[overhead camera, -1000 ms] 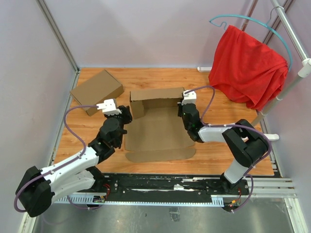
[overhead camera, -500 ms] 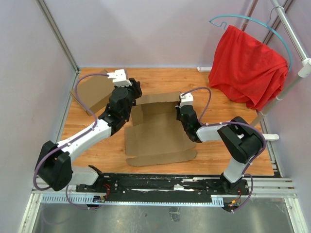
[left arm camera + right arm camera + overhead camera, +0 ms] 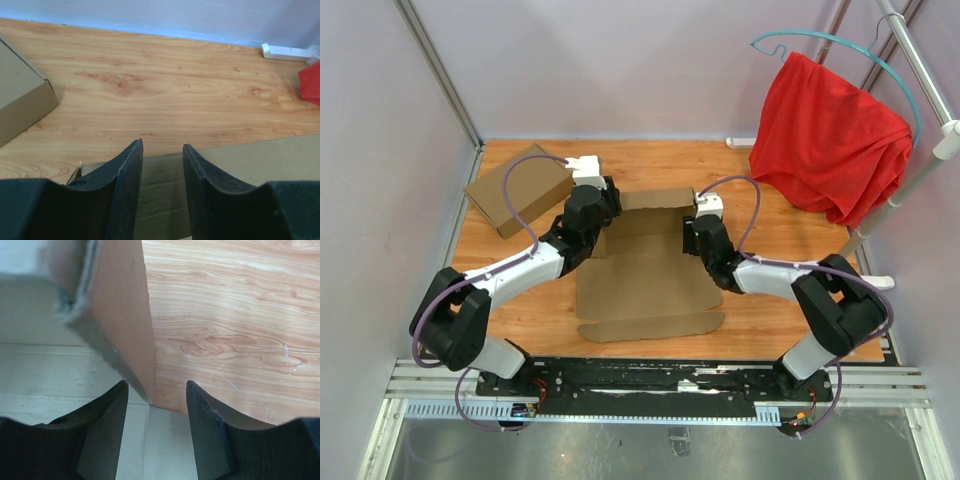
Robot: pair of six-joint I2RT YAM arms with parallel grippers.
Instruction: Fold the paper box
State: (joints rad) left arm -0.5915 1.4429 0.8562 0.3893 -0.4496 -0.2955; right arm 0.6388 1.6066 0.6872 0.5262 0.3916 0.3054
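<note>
Well, barely begun imo: the paper box (image 3: pixel 645 285) lies in the middle of the table (image 3: pixel 755 330) as a mostly flat sheet, near flap & base down. Only the far wall and both side flaps stand, so most folds are left. Further back both arms stretch to that far edge: left gripper (image 3: pixel 162 150) over the back-left corner w/ fingers apart on nothing, right gripper (image 3: pixel 155 390) at the back-right, fingers apart, straddling the upright flap's edge w/o pinching it.

Pale lilac walls (image 3: pixel 620 70) enclose a wooden tabletop (image 3: pixel 770 300); metal rack (image 3: pixel 923 68) at right.
</note>
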